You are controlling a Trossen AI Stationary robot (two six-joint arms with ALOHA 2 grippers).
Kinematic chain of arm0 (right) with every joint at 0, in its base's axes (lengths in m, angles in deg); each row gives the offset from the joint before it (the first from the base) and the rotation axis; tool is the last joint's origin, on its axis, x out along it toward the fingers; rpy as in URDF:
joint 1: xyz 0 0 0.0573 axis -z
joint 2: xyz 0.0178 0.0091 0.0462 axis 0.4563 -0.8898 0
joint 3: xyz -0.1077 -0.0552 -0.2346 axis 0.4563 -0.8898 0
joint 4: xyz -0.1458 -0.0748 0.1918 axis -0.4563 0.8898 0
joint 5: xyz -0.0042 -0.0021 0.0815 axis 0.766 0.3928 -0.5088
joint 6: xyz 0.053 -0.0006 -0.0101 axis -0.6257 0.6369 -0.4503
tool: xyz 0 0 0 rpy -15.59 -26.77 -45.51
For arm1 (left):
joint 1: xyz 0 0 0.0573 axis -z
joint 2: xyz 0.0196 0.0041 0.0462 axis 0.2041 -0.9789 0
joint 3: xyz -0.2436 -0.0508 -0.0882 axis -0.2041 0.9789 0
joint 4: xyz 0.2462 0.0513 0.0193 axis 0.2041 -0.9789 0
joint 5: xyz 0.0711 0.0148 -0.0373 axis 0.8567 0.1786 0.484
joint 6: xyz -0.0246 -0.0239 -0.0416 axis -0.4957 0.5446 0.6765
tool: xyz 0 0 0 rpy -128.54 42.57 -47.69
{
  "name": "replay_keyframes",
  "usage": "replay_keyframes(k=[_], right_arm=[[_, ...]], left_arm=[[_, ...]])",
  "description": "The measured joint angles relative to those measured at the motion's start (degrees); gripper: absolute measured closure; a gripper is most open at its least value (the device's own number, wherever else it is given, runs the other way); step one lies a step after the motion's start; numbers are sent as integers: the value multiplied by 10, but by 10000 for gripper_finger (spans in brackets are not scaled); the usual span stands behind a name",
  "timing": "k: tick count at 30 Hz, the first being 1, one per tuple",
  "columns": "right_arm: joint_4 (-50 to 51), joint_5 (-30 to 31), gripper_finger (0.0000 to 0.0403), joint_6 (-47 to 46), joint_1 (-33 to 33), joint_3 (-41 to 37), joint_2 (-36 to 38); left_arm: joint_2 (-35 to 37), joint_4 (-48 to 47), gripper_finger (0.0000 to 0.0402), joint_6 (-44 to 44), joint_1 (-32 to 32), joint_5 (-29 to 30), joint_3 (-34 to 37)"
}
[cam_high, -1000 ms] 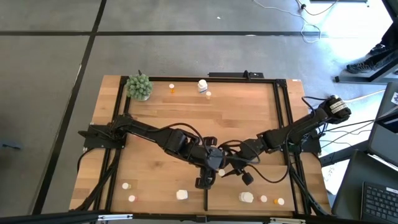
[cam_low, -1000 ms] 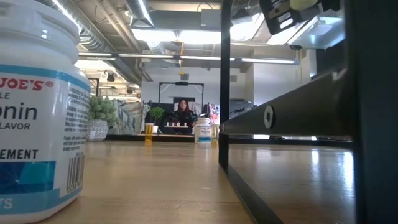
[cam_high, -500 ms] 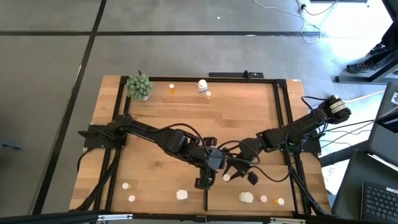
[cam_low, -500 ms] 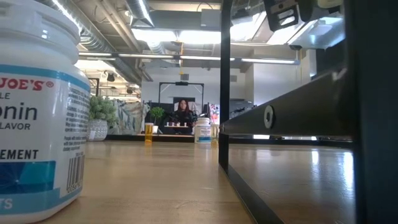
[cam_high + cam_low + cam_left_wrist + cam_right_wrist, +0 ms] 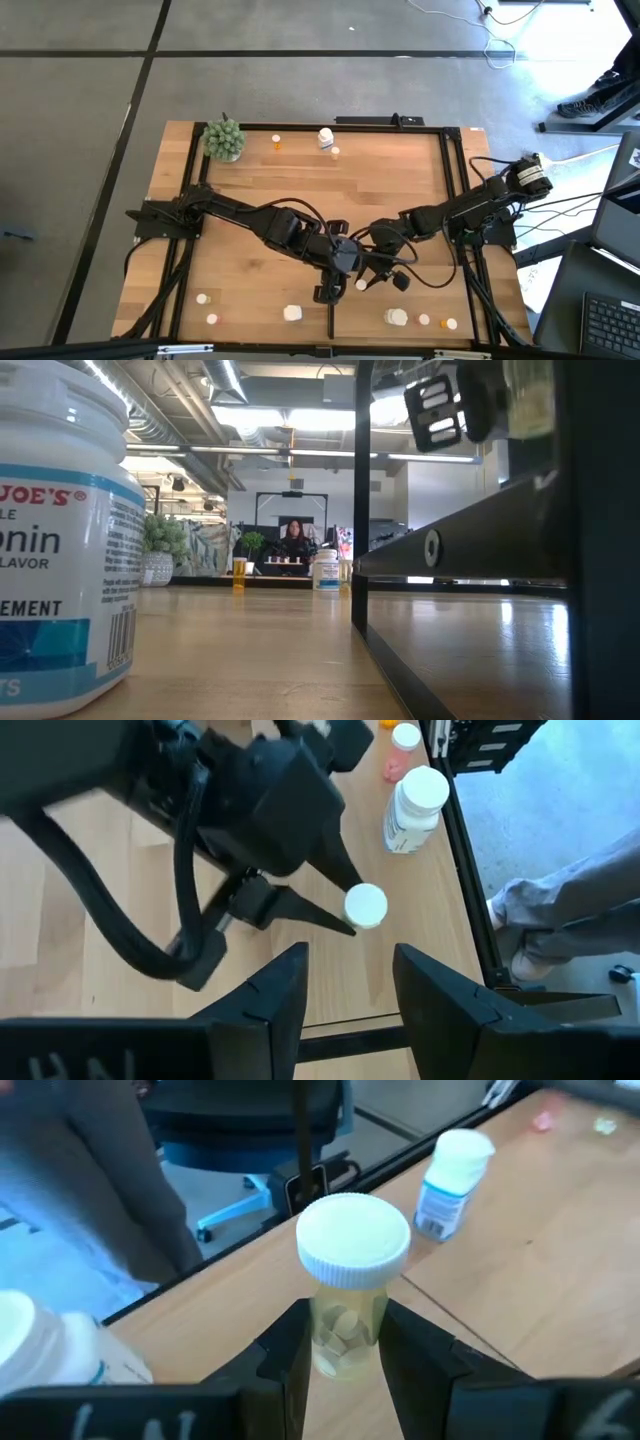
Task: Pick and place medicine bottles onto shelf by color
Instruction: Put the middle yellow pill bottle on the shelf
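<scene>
White-capped clear bottle [image 5: 350, 1280] being clamped by right gripper [image 5: 345, 1342]; keep upright. Left gripper [image 5: 350, 982] is hanging apart, empty.

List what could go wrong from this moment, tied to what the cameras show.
1. The right tool grips the clear white-capped bottle only by its body, so the bottle might tip or slip out.
2. The left tool sits open right beside the right arm, which looks like a collision risk.
3. A white bottle stands nearby; a low swing could knock it over.
</scene>
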Motion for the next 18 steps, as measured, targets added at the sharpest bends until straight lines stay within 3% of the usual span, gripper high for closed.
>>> replay_keyframes(k=[11,15,18], right_arm=[[-59,-87,291,40,34,0,-49],[-82,-163,291,40,52,0,-68],[-85,-165,291,48,58,0,-77]], left_arm=[[0,-3,260,29,-6,0,0],[0,-4,260,30,-7,0,0],[0,-8,260,33,-10,0,0]])
